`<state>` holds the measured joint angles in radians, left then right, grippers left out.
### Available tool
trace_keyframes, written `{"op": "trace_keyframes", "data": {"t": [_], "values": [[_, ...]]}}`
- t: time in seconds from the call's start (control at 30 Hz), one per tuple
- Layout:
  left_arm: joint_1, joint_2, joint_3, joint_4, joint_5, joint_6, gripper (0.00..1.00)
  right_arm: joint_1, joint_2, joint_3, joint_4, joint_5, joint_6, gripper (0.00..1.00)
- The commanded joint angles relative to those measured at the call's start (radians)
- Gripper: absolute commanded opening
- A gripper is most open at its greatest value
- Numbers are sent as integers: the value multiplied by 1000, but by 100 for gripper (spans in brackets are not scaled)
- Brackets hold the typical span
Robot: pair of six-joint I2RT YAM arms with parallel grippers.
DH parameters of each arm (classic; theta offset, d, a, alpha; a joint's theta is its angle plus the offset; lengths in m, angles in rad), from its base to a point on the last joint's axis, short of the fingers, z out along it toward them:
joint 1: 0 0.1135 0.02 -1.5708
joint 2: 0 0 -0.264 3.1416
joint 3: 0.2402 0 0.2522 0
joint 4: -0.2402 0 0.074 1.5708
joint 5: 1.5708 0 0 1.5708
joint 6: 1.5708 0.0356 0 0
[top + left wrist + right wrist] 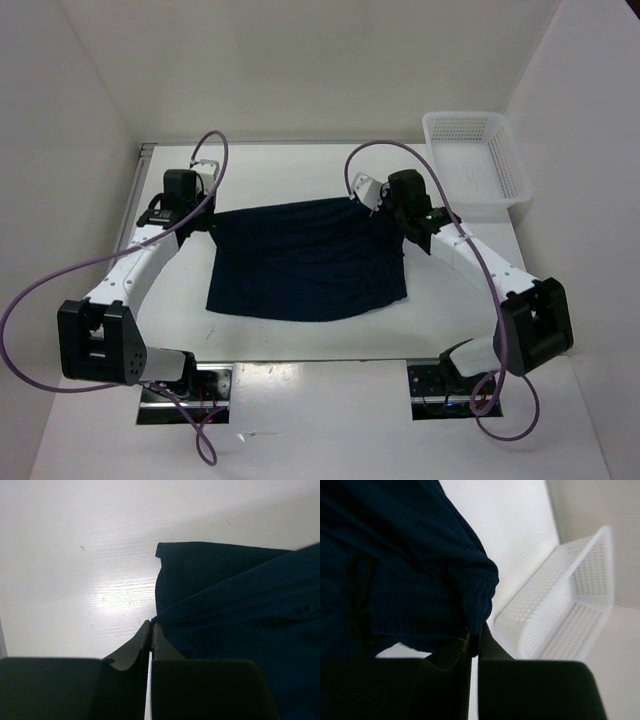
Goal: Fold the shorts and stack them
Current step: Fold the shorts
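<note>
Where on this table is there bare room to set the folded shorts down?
Bare table runs along the near edge, between the shorts and the arm bases, and along the far edge behind them. The far right corner holds the basket; the left pincer and right pincer clamp the shorts' far corners.

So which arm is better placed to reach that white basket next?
Probably right: the right gripper, pinching the shorts, sits close to the basket; the left gripper holds the opposite corner.
</note>
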<state>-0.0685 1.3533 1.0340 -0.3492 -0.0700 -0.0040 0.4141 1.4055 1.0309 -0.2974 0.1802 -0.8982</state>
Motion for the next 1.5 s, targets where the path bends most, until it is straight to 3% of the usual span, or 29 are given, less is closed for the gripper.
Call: {"op": "trace_keyframes", "data": {"t": [0.0,0.07,0.17,0.27,0.6,0.83,0.97,1.07,1.27,1.47], "values": [[10,-48,-1,-28,22,4,0,-3,-101,66,-15,-73,1,0],[10,-92,-66,-42,22,4,0,21,-213,23,-182,-181,-92,0],[1,-146,-142,-66,32,4,0,168,-345,-110,-352,-228,-206,0],[-20,-170,-207,-109,42,4,0,276,-390,-216,-426,-206,-261,0],[-83,-298,-302,-304,90,4,0,328,-390,-354,-543,-160,-435,0],[-57,-221,-244,-333,105,4,0,328,-361,-352,-557,-111,-398,0],[9,-172,-157,-333,140,4,0,168,-326,-231,-585,-202,-398,0],[30,-172,-103,-346,165,4,0,120,-344,-178,-621,-243,-409,0],[30,-262,-106,-451,242,4,0,34,-485,-195,-750,-266,-609,0],[-86,-359,-209,-543,242,4,4,34,-516,-258,-841,-254,-745,0]]}}
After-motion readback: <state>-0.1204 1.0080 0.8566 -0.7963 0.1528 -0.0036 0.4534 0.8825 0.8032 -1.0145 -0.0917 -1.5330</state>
